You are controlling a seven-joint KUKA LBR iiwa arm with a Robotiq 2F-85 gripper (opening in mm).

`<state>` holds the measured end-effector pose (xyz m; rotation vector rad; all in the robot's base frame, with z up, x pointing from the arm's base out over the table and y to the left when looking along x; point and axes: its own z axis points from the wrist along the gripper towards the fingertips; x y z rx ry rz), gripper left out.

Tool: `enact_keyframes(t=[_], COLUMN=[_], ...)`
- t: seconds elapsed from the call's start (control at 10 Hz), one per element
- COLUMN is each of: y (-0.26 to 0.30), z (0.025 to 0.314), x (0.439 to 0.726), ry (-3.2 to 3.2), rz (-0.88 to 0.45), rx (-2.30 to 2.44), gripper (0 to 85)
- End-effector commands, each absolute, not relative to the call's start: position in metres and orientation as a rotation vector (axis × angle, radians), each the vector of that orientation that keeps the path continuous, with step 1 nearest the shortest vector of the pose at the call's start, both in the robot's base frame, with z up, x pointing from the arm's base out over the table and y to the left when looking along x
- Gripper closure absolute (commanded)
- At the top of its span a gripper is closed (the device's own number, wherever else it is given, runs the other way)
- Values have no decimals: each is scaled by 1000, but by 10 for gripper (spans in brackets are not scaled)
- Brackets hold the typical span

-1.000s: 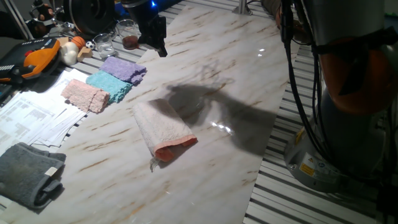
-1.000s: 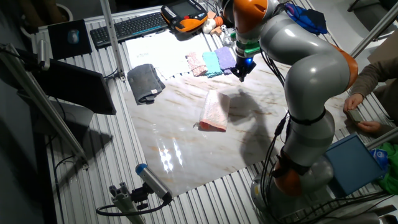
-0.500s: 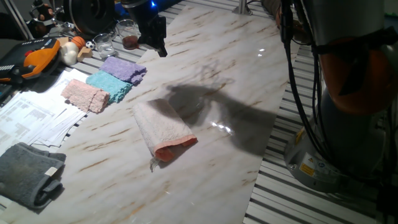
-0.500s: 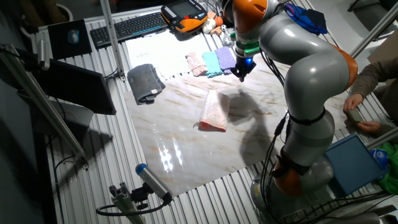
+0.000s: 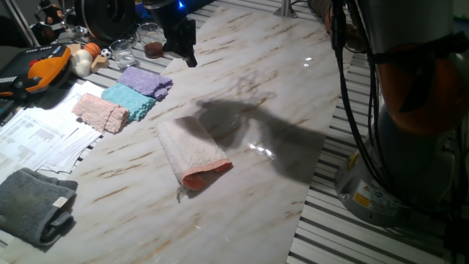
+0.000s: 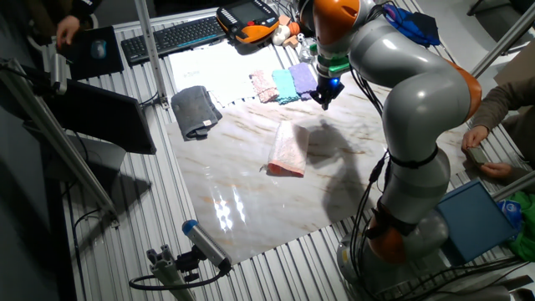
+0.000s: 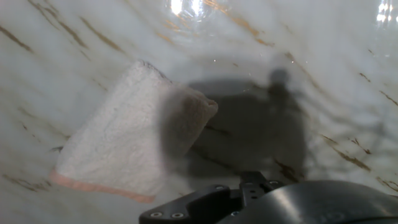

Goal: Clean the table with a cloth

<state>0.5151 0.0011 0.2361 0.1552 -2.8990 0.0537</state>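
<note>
One cloth lies folded mid-bench, clear of the spare towels at the far edge, so I can drop straight onto it. My hand hovers empty above; its grip is shut.
</note>
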Motion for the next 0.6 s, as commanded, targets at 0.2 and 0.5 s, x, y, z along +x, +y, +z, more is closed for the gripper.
enact_keyframes(t=[0.2, 0.5], y=[1, 1], z=[236, 236], x=[515, 515], ry=[-2898, -2900], rz=[51, 50], rx=[168, 144], gripper=[850, 850])
